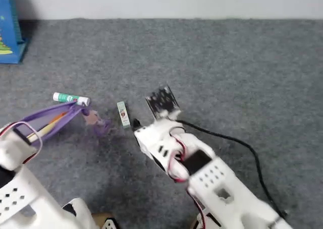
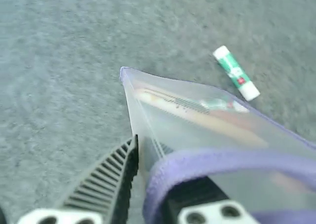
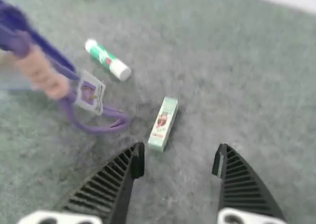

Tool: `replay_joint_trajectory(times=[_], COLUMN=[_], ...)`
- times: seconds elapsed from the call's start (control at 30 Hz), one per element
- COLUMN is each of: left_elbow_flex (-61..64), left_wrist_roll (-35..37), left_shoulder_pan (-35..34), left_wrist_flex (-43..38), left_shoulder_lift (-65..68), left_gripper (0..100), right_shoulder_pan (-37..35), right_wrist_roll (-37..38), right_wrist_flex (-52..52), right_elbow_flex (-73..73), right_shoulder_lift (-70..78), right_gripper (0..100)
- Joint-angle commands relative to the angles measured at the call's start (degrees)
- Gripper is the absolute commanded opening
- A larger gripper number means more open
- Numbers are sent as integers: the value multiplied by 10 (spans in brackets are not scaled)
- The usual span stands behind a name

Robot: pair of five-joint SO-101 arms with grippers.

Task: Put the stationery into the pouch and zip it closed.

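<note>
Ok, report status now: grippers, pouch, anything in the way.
Left gripper shut on clear purple-trimmed plastic pouch, pencils inside. Right gripper open beside small green rectangular box. Green-and-white glue stick loose on grey carpet. Nothing in the way.

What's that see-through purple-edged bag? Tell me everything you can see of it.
The pouch is clear soft plastic edged in purple, with long pencil-like sticks inside. The left gripper is shut on one end, holding that end off the grey carpet. At the other end, a purple cord loop and small tag hang above the carpet.
</note>
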Motion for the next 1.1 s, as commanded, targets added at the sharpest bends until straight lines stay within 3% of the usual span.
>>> replay_joint_trajectory(times=[0.0, 0.27, 0.63, 0.87, 1.07], left_elbow_flex=[-43, -41, -40, -22, -12], left_wrist_roll=[-12, -23, -25, -40, -40], left_shoulder_pan=[-25, -28, -28, -28, -26], left_wrist_flex=[5, 8, 9, 9, 9], left_shoulder_lift=[-3, -3, -3, -3, -3], left_gripper=[10, 10, 10, 10, 10], right_shoulder_pan=[4, -33, -29, -2, -4], right_wrist_roll=[-25, -47, -46, -42, -13], right_wrist_flex=[0, 0, 6, 7, 137], right_elbow_flex=[-105, -280, -497, -546, -553], right_shoulder_lift=[105, 349, 635, 691, 647], right_gripper=[233, 233, 226, 9, 8])
